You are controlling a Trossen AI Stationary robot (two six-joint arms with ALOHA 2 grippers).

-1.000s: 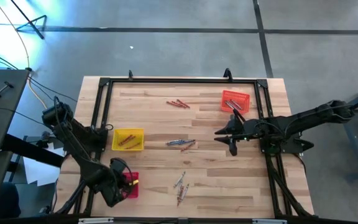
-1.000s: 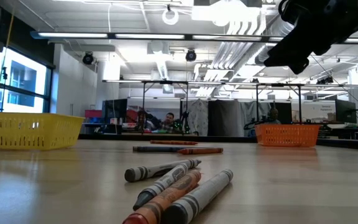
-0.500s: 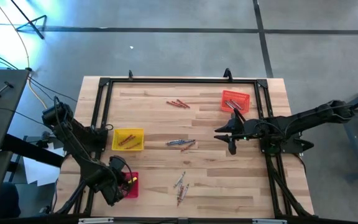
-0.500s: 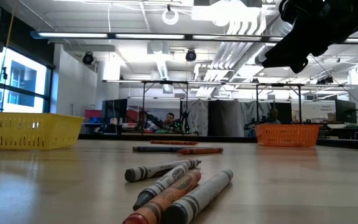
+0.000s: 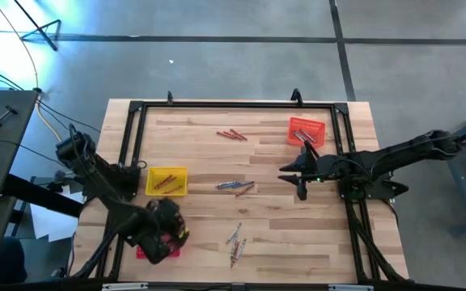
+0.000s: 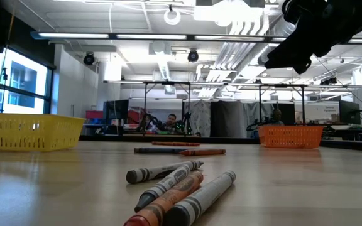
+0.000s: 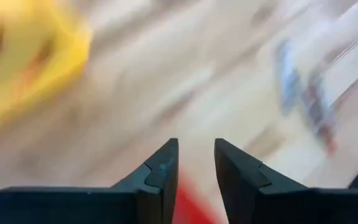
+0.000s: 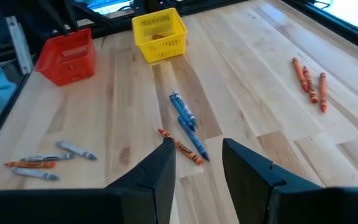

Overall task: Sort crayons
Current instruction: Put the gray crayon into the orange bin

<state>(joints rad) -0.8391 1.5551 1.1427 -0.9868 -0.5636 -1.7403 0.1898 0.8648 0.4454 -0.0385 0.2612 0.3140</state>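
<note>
Two hands stand apart and empty: the left hand (image 5: 171,229) over the red tray (image 5: 147,250), the right hand (image 5: 291,179) beside loose crayons (image 5: 235,187) mid-bench (image 5: 281,234).

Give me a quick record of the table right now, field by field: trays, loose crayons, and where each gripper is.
yellow tray: left side of table, crayons inside
red tray: near front-left corner, partly under the left arm
orange tray: back right, crayons inside
loose crayons: red group at back, blue group at centre, grey and orange group at front
left gripper: open, empty, over the red tray
right gripper: open, empty, above table centre-right
</note>
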